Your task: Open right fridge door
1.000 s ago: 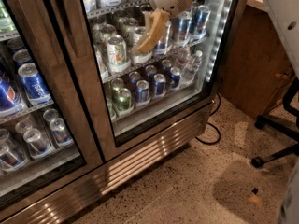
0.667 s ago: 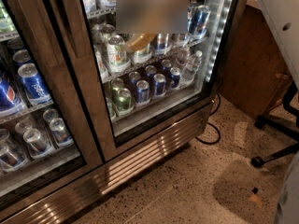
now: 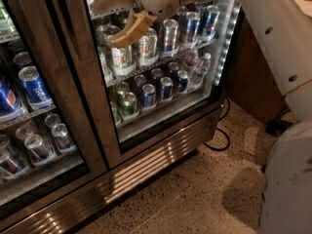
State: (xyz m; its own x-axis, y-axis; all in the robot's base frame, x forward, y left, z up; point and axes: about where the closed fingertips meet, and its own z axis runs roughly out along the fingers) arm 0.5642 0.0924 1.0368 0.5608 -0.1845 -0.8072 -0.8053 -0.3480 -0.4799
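Hand [image 3: 103, 26] at right fridge door [image 3: 95, 106] glass; speckled floor [image 3: 195, 194]

Reaching from upper right with the arm [image 3: 273, 38], holding the gripper [image 3: 105, 23] high, pointing tan fingers [image 3: 130, 27] down-left, apart.

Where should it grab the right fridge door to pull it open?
Best the handle, the long upright brown bar on the door's left edge. Come from the front, jaws straddling it sideways, since it's slim and vertical. The gripper hovers before the glass just right of it, near the top.
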